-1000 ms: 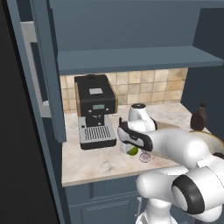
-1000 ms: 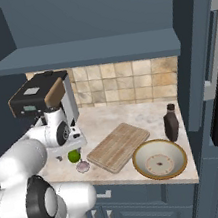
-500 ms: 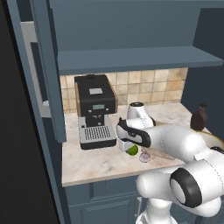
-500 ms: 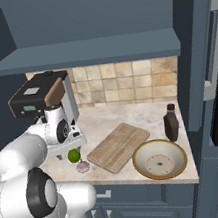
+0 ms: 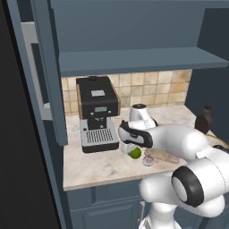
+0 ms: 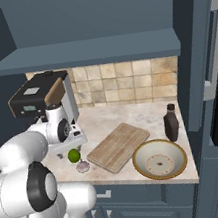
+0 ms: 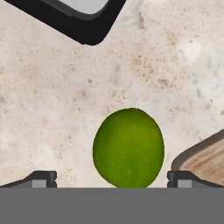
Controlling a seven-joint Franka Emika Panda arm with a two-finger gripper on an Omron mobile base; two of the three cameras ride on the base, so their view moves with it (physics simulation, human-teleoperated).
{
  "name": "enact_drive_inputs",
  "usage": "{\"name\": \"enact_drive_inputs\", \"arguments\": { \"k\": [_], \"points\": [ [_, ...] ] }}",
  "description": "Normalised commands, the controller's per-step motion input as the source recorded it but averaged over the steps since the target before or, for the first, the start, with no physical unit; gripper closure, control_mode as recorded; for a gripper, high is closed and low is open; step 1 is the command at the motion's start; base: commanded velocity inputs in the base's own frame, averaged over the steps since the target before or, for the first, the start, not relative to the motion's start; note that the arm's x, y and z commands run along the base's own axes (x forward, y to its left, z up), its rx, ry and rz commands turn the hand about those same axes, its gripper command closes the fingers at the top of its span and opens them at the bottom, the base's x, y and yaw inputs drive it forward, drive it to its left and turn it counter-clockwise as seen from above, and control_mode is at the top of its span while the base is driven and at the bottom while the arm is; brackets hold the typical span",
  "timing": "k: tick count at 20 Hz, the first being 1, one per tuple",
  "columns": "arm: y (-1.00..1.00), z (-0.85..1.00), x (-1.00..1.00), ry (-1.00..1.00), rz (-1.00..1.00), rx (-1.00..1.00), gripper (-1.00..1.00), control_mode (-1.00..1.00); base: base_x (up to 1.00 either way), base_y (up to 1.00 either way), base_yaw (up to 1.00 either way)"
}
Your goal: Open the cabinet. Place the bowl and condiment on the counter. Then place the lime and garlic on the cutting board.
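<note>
The gripper point(image 7: 112, 177) has eased slightly up and back from the lime point(image 7: 128, 147); its 2 fingers stand spread, flanking the fruit ungrasped; the bowl point(image 6: 159, 159) at the worktop's front edge holds nothing.

One of each on the tabletop point(image 6: 107, 119) — one lime point(image 6: 74, 155), one garlic bulb point(image 6: 82, 166), one cutting board point(image 6: 119, 147), one cream bowl point(image 6: 159, 159), one dark condiment bottle point(image 6: 171, 123) — plus one black coffee machine point(image 5: 96, 113).
</note>
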Motion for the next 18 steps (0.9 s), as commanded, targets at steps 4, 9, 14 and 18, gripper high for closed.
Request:
{"name": "enact_drive_inputs", "arguments": {
  "k": [4, 9, 14, 18],
  "points": [
    [0.0, -0.03, 0.11, 0.0, 0.0, 0.0, -1.0, -1.0, 0.0, 0.0, 0.0],
    [0.0, -0.07, 0.11, 0.0, 0.0, 0.0, -1.0, -1.0, 0.0, 0.0, 0.0],
    [0.0, -0.1, 0.09, 0.0, 0.0, 0.0, -1.0, -1.0, 0.0, 0.0, 0.0],
    [0.0, -0.11, 0.06, 0.0, 0.0, 0.0, -1.0, -1.0, 0.0, 0.0, 0.0]
  ]
}}
